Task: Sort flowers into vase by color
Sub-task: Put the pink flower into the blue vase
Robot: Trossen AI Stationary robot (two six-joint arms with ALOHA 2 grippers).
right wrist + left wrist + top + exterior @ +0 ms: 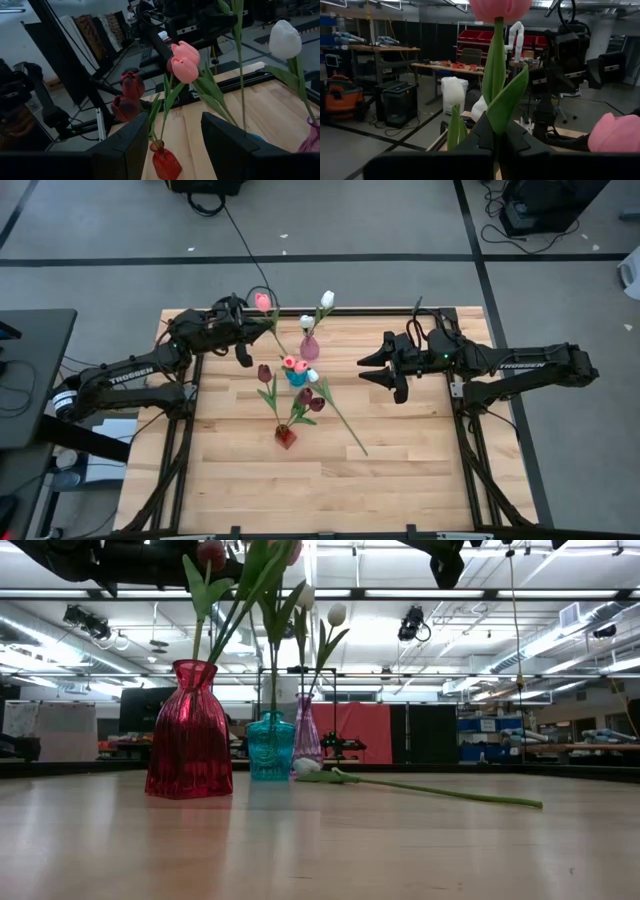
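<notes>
On both arms, white "TROSSEN" lettering shows. Left gripper [243, 308] pinches a pink tulip's [263, 302] stem; right gripper [372, 370] hangs spread, empty.

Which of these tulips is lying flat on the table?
The white tulip, its long stem stretched across the wood beside the teal vase. The others stand in vases or sit in the left gripper.

A light wooden table [400, 470] sits on grey carpet [350, 220] crossed by black tape lines. At eleven o'clock a black cable [240, 240] trails off. Behind, red bins [477, 37], an orange vacuum [340, 97] and a cluttered workbench [445, 67] stand.
</notes>
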